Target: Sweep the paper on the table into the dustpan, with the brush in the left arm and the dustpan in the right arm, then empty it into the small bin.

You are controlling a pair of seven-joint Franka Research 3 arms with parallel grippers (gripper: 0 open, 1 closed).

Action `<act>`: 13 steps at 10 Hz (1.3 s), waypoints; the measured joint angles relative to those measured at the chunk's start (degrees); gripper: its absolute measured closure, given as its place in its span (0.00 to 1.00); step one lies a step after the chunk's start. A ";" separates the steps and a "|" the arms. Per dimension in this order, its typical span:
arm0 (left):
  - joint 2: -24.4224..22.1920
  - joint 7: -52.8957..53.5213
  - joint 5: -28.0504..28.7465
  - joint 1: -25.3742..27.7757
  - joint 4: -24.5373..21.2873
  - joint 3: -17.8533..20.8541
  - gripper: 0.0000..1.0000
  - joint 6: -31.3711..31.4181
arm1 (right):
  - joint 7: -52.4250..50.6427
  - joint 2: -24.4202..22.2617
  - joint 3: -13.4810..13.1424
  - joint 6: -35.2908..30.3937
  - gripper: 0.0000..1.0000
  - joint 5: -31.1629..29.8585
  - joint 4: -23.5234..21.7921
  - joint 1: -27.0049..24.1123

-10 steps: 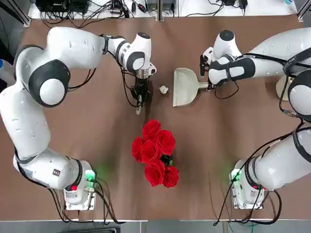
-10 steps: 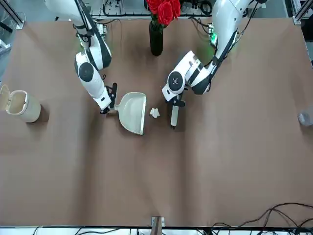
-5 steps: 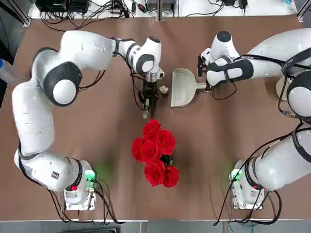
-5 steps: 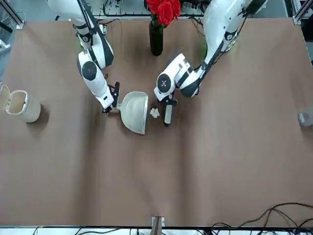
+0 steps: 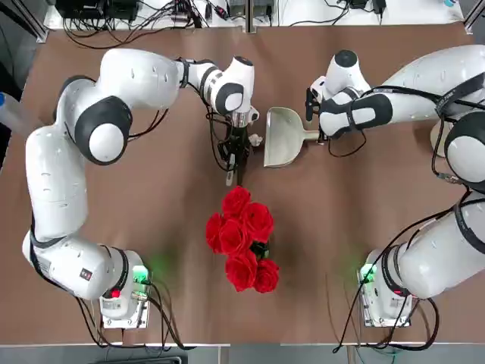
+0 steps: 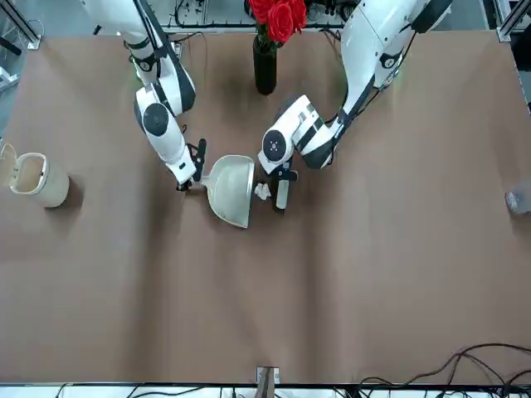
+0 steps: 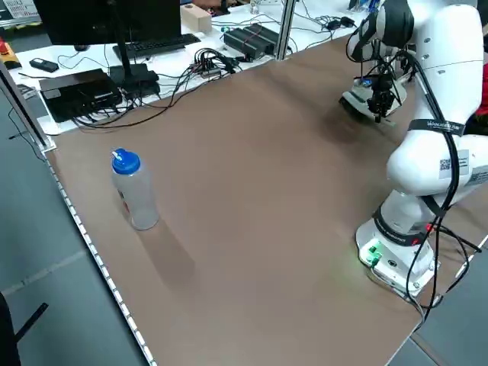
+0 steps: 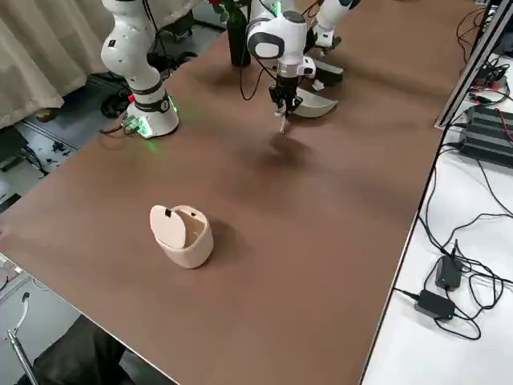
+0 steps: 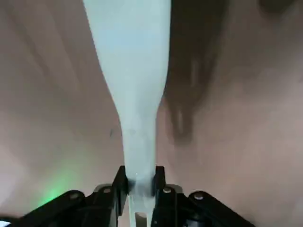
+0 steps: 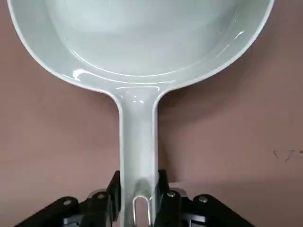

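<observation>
White paper (image 5: 256, 140) lies between brush (image 5: 234, 159) and dustpan (image 5: 282, 138) (each clamped in jaws); no legible writing.

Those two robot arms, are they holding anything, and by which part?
Yes. The left gripper grips the brush at the end of its handle; the right gripper grips the dustpan at the end of its handle.

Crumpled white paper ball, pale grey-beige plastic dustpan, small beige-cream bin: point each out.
Crumpled white paper ball (image 5: 256, 140): top view, middle of the ball, at the dustpan's lip.
Pale grey-beige plastic dustpan (image 5: 282, 140): top view, flat floor of the scoop.
Small beige-cream cylindrical bin (image 6: 48, 187): front view, outer wall.
</observation>
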 joint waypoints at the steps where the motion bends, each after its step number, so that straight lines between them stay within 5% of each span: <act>1: 0.05 0.00 0.00 -0.08 0.83 -0.01 0.73 -0.32 | 0.00 0.07 0.00 0.00 0.67 0.00 0.06 0.00; 13: 6.23 -4.20 -0.11 -4.93 9.64 0.26 0.73 -3.74 | 0.33 0.59 -0.03 0.00 0.67 0.00 0.33 0.10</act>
